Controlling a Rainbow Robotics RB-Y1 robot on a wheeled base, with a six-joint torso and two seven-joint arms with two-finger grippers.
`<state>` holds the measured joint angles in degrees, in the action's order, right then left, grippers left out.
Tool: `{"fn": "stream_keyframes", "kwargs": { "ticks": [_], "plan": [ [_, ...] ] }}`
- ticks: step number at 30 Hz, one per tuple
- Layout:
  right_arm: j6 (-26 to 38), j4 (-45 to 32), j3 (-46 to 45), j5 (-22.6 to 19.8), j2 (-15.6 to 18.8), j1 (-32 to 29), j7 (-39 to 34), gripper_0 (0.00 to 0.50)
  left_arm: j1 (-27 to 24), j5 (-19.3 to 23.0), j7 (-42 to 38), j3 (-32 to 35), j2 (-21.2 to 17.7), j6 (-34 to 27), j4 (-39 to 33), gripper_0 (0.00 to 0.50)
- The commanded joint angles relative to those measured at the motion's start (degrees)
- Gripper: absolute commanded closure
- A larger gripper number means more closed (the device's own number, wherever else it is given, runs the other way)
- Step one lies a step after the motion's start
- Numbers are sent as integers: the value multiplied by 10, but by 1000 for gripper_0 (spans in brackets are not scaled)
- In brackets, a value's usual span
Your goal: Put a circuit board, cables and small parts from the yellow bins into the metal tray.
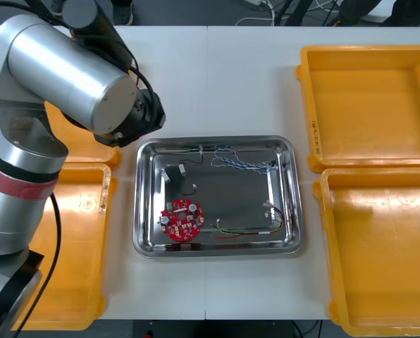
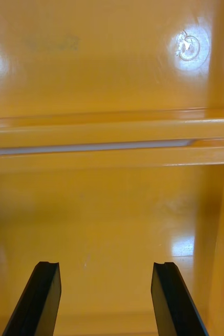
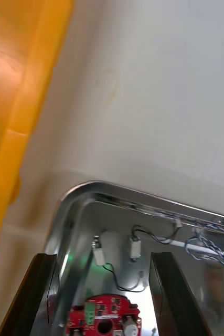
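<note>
Your left jaws stand spread and empty over the metal tray [image 3: 80,190]. The red circuit board [image 3: 105,319] lies between them and the blue and white cable [image 3: 216,247] beyond, so the tray looks loaded. Your right jaws, also spread, hold nothing over an empty yellow bin [image 2: 112,220].

**Covered and Cut Off**

In the front view the left arm [image 1: 62,70] hides most of the far left yellow bin [image 1: 83,149] and one side of the near left yellow bin [image 1: 69,239]. The near right yellow bin [image 1: 386,253] runs past the picture's edge. In the left wrist view the edge cuts the circuit board [image 3: 104,317] and the blue and white cable [image 3: 211,247]. The small white parts [image 1: 182,169] in the metal tray [image 1: 217,139] are too small to identify.
</note>
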<state>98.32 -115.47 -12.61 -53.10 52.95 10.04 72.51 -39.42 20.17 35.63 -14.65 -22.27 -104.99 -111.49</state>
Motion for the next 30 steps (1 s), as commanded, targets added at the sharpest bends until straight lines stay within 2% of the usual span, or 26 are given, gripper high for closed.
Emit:
{"fn": "stream_keyframes", "kwargs": {
  "ticks": [1,4,9,22,30],
  "plan": [
    [-11,-15,-19,10,15,-8,7,0,1,36,41,32,-58,-16,-22,0],
    [-16,-14,-20,14,14,-8,9,0,6,61,68,51,-77,-26,-22,0],
    [-18,-15,-19,14,12,-12,10,0,22,85,123,94,-88,-35,-22,0],
    [-18,-18,-20,7,12,-16,6,0,102,96,293,213,-91,-50,-39,0],
    [-17,-18,-20,9,12,-16,5,0,141,98,365,255,-90,-50,-51,0]
  ]
}}
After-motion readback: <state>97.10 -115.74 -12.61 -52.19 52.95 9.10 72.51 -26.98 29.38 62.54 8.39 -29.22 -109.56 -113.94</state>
